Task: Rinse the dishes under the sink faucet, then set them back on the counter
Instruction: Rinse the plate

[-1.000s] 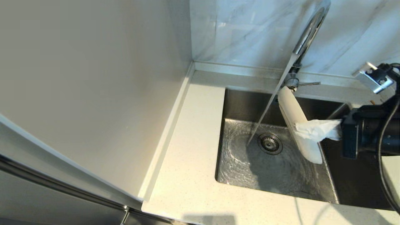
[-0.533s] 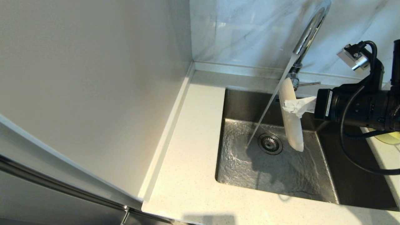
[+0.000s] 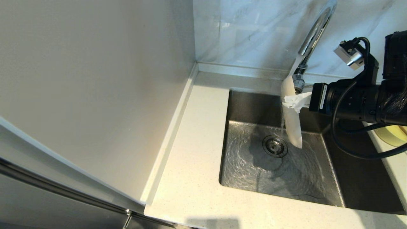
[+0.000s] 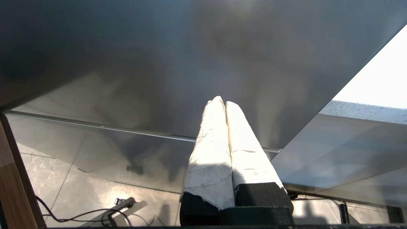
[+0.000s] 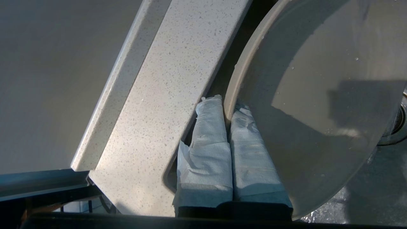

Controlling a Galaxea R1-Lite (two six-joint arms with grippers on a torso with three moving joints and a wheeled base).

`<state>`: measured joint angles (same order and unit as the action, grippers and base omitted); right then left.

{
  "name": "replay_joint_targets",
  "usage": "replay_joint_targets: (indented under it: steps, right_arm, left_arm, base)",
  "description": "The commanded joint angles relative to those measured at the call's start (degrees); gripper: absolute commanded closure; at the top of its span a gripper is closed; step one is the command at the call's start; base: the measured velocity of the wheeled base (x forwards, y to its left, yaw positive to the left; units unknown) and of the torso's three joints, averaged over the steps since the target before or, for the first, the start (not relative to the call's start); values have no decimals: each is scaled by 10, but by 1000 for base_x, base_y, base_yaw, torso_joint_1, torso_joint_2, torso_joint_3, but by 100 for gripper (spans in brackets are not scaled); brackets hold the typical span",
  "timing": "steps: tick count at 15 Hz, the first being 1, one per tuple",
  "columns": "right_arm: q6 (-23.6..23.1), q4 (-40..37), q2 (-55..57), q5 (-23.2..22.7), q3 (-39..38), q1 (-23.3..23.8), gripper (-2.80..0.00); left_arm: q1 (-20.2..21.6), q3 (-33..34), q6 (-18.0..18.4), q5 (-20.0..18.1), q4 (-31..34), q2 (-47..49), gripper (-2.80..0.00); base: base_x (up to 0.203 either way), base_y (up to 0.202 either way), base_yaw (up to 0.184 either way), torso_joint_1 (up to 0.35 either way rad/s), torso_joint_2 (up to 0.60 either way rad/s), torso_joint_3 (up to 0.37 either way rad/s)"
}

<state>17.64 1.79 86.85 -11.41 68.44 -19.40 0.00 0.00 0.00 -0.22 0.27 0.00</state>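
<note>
Plate (image 3: 291,117) hanging on edge over the sink (image 3: 254,165), its long axis running nearly vertical from just under the faucet (image 3: 313,31) spout down toward the drain strainer (image 3: 275,146). The right tool (image 3: 295,103), its wrapped fingers (image 5: 219,159) pinching the plate's rim, is reaching in from the robot's right, so the plate is lying directly toward the robot's left of it. Water is falling along the plate's left face and spreading over the basin floor. The plate's faces are looking sideways, so turning the wrist is, by judgement, what the rinse depends on. The bowl (image 3: 392,135) is showing partly behind the right arm on the table (image 3: 194,178) to the sink's right. The left tool (image 4: 224,140), fingers pressed together and holding nothing, is parked higher than the table top, well apart from the sink.
</note>
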Motion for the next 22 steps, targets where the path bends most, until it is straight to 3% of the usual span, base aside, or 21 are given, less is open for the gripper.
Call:
replay_joint_targets:
  steps: [1, 22]
  right_arm:
    - [1, 1, 6, 1, 3, 0, 0]
    - [16, -1, 83, 71, 71, 1, 0]
  left_arm:
    - [0, 0, 0, 0, 0, 0, 0]
    - [0, 0, 0, 0, 0, 0, 0]
  base:
    - [0, 0, 0, 0, 0, 0]
    - [0, 0, 0, 0, 0, 0]
